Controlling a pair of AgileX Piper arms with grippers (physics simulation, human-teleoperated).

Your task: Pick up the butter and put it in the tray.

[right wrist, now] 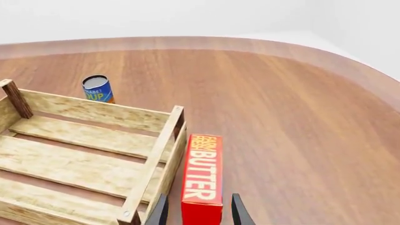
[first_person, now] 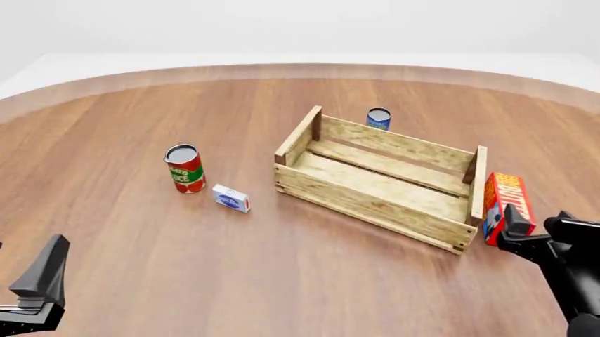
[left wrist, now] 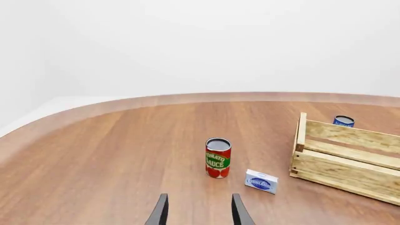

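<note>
The butter [first_person: 507, 202], a red-and-orange carton, lies on the table right against the right end board of the tray [first_person: 361, 202], a light wooden slat crate. In the right wrist view the butter [right wrist: 203, 173] lies lengthwise beside the tray's end board [right wrist: 155, 161]. Its near end sits between my right gripper's [right wrist: 198, 213] open fingers, with a small gap on each side. In the front view the right gripper [first_person: 542, 232] is just in front of the butter. My left gripper [left wrist: 198, 213] is open and empty, low at the front left [first_person: 21, 284].
A tomato sauce can [first_person: 185, 168] and a small white-and-blue box [first_person: 230, 199] stand left of the tray; both show in the left wrist view, can [left wrist: 218, 157] and box [left wrist: 261, 181]. A blue can [first_person: 379, 119] stands behind the tray's far wall.
</note>
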